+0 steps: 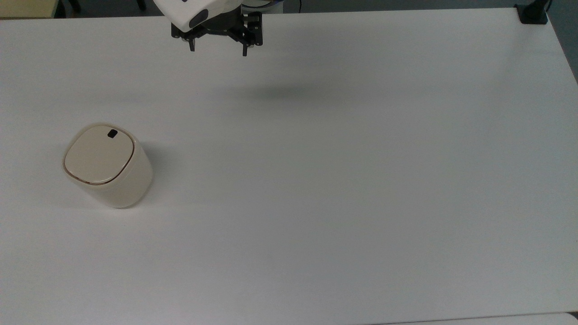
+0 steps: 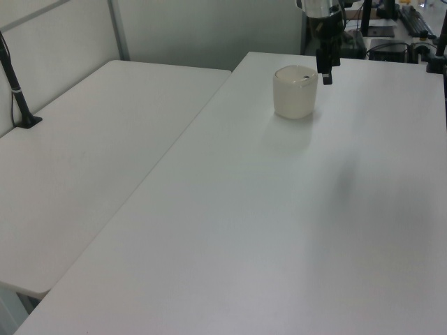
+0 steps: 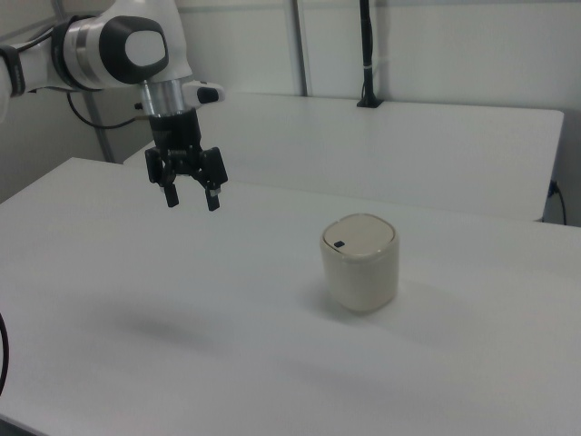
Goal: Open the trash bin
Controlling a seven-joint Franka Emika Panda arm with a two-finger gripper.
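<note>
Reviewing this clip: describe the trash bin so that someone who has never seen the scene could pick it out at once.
Start from the large white table. In the top view, the trash bin stands on the table's left part, well apart from the gripper hanging over the far edge. It is a small cream rounded-square tub with a flat closed lid, a thin brown rim line and a small black latch.
</note>
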